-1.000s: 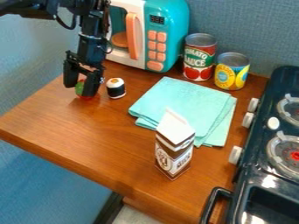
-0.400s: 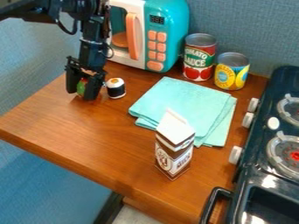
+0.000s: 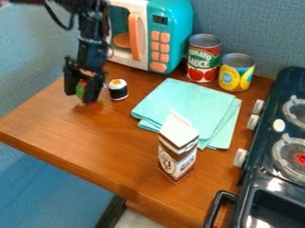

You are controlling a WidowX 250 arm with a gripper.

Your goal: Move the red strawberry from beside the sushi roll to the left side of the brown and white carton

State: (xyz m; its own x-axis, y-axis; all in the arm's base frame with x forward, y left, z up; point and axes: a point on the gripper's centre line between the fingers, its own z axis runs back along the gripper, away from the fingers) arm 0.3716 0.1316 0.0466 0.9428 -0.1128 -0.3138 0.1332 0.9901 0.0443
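end effector [image 3: 80,98] around green-red object [image 3: 80,89]; printed carton [image 3: 177,156]

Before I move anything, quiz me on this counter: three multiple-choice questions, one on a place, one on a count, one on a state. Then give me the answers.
1. Where is the green-and-red item?
A) At the tool
B) By the bottom edge of the view
C) By the right edge of the view

2. How many cans stand at the back?
A) One
B) Four
C) Two

3. How is the milk carton placed?
A) Lying flat
B) Upright
C) Upside down

Answers:
1. A: its green and red show at the tool's lower end.
2. C: a red-labelled one and a yellow-and-blue one stand there.
3. B: its peaked top points up.
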